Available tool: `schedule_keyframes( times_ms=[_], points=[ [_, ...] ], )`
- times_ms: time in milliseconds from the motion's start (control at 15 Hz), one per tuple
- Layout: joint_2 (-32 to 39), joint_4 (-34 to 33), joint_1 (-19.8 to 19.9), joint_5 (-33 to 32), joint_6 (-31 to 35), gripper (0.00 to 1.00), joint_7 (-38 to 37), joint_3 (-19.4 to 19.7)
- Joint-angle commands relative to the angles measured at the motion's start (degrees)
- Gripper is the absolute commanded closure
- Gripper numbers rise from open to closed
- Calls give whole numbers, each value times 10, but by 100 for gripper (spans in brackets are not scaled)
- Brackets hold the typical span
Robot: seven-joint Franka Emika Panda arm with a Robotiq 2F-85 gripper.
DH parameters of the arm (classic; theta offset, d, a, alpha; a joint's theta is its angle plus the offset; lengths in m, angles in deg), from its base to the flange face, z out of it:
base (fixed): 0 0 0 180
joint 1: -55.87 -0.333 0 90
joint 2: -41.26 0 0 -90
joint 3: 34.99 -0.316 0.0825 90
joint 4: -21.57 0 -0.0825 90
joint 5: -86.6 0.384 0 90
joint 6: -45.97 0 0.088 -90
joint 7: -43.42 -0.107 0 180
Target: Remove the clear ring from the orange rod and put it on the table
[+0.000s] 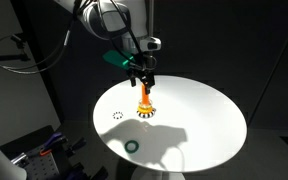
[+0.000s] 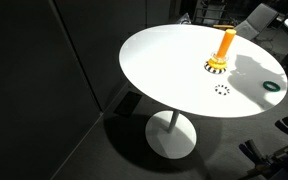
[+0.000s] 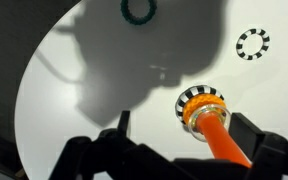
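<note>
The black-and-white ring (image 3: 239, 44) lies flat on the white table (image 3: 54, 90). It is not on the orange rod (image 3: 219, 135). The white top shows through its middle, and its rim looks like little dark and light dots. It is thin and about as wide as the green ring (image 3: 138, 21), which lies farther off by itself.

In the wrist view the black-and-white ring is up and to the right of the rod, near it but not touching. In an exterior view (image 1: 117, 114) it sits beside the rod's foot, with bare table between them.

The rod stands straight up, so its long way is up and down. A dotted band (image 3: 184, 98) goes around its foot. I cannot tell if this is one more ring or just the rod's base.

The claw (image 3: 182, 125) hangs right over the rod. Its two fingers are spread wide and pinch nothing. The rod stands below them, closer to one finger than the other.

I think the job looks done, because the ring is on the table. If the band is a ring too, it would have to slide straight up the rod to come off.
</note>
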Motion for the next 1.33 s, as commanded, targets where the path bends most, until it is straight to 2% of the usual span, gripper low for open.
schedule_keyframes(
  times_ms=[0, 533, 1000, 1267],
  points=[
    [0, -1, -2, 0, -2, 0, 0, 2],
    [29, -6, -12, 25, 32, 0, 8, -5],
    [84, -3, -30, 36, 153, 0, 11, -31],
    [115, -7, -33, 43, 201, 0, 19, -50]
  ],
)
